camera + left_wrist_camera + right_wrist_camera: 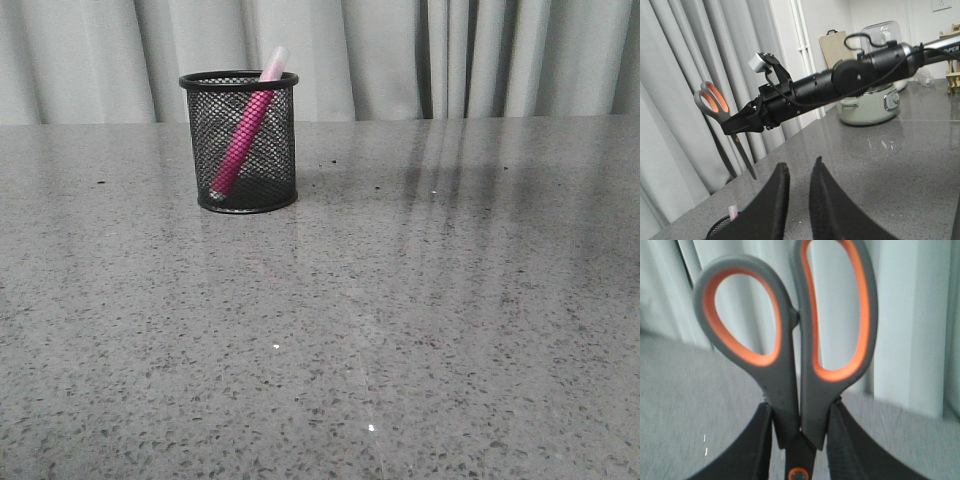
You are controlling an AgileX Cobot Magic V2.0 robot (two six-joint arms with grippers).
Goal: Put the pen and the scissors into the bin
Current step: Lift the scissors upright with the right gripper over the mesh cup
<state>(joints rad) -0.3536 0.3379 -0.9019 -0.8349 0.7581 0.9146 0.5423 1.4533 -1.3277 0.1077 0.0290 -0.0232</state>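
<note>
Black fingers (847,450) of the right gripper (799,450) clamped on the scissors (800,355) just above the orange pivot screw (798,473), grey handles with orange-lined loops up, blades closed. Left wrist view: scissors hang blades-down from the right gripper (737,125), high above the grey speckled table (880,165). Left gripper (797,202) fingers slightly apart, holding nothing. Black mesh pen cup (239,140) stands upright on table, far left of centre; pink pen (243,135) leans inside, clear cap past the rim. Grey curtain (400,55) behind.
</note>
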